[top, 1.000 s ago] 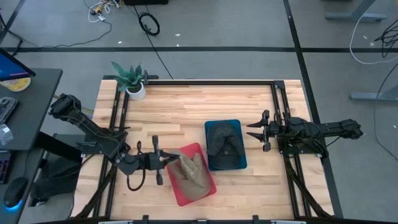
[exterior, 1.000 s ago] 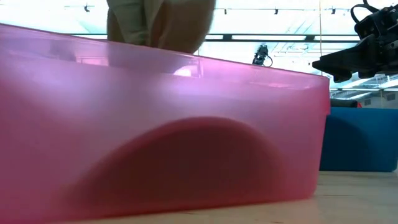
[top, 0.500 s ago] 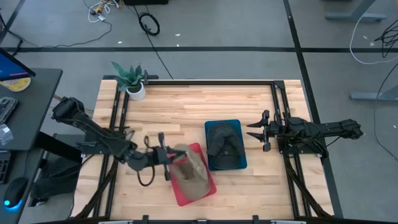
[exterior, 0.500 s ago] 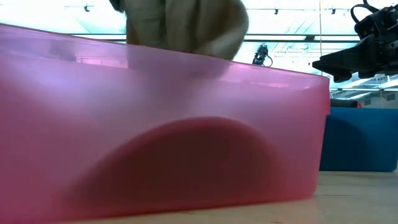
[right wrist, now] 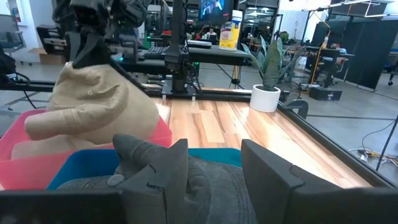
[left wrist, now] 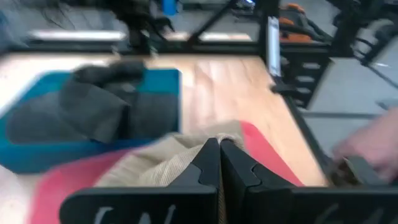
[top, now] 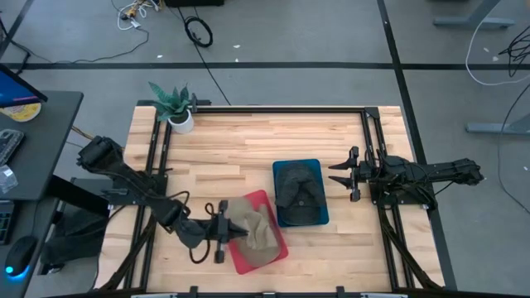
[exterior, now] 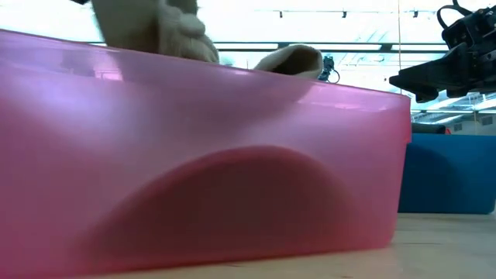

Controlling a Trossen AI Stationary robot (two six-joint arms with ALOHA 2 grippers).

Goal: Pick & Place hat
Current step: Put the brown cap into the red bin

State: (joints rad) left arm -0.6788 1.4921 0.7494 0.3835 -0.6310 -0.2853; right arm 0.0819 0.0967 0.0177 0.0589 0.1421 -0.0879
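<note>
A tan hat is held over the red bin near the table's near edge. It also shows in the right wrist view and above the bin's wall in the low view. My left gripper is shut on it at the bin's left side. A dark grey hat lies inside the blue bin. My right gripper is open, hovering just right of the blue bin and touching nothing. My left gripper pinches a fold of tan cloth at the hat's left side between its two shut fingers. It comes slanting down from the table's left. The hat hangs below the gripper, and its lower part sits inside the red bin.
A potted plant stands at the far left corner. Black frame rails run along the table's sides. Bare wood lies across the far half. A person's hand shows beyond the table in the left wrist view.
My left gripper moved toward the table's near edge and a little right, staying shut on the tan hat. The hat was carried along and sank lower over the red bin, one part of it now showing at the bin's rim. The right arm kept still.
</note>
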